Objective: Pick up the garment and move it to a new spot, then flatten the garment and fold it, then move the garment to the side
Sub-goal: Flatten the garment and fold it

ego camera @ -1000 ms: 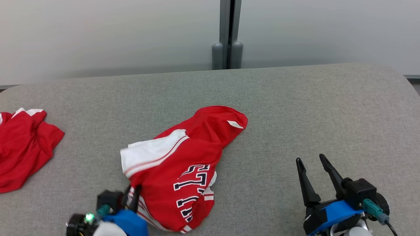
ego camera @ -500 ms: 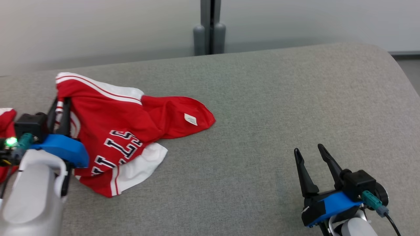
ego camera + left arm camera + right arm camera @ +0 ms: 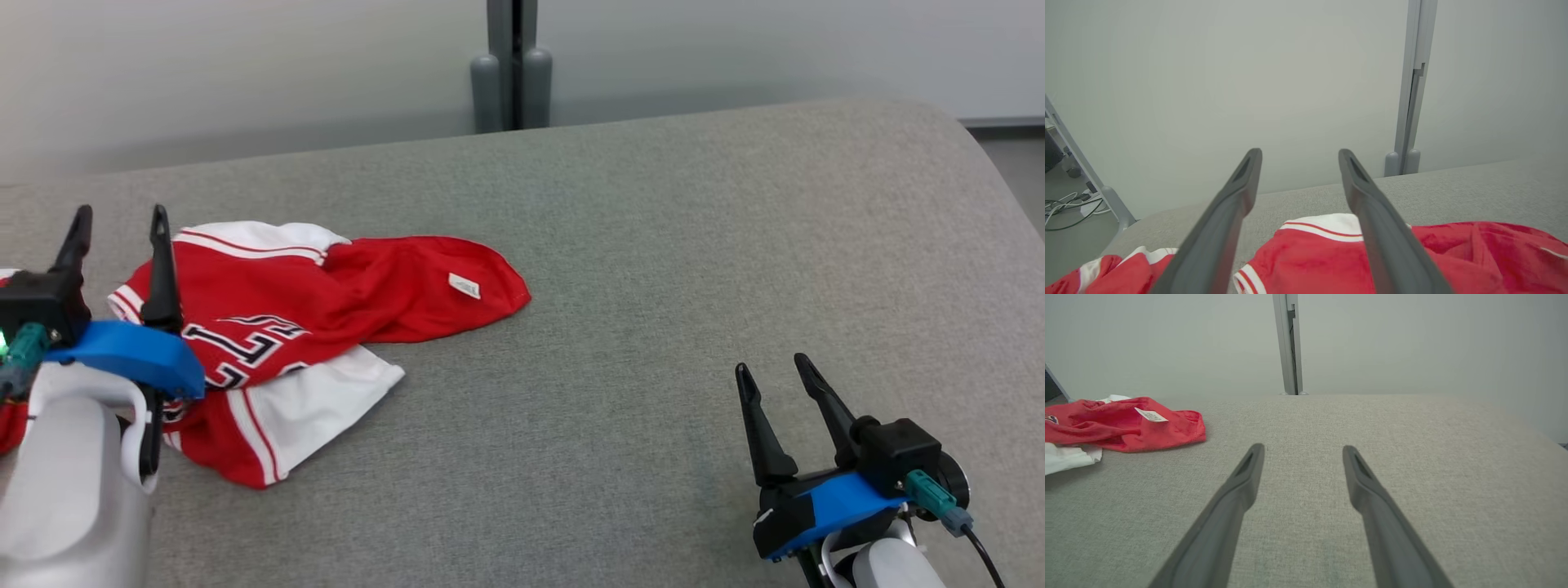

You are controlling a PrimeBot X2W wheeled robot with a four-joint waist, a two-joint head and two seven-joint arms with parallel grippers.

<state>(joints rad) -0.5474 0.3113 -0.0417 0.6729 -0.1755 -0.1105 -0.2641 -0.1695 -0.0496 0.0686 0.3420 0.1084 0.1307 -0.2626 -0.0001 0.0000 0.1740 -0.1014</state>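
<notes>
**Head view.** The left gripper [image 3: 120,214] is open and holds nothing. The garment [image 3: 326,286], a crumpled red and white jersey, lies on the grey surface [image 3: 653,286] just beside and to the right of its fingers. The fingers do not touch it. The right gripper [image 3: 771,365] is open and empty, with the garment well apart to its left.

**Left wrist view.** The fingers of the left gripper [image 3: 1299,153] are spread. The garment [image 3: 1331,261] lies low between them and runs off to the right. A second red cloth [image 3: 1126,269] lies to the lower left.

**Right wrist view.** The right gripper [image 3: 1303,447] is spread over bare surface. The garment [image 3: 1126,424] lies at the far left, label up.
</notes>
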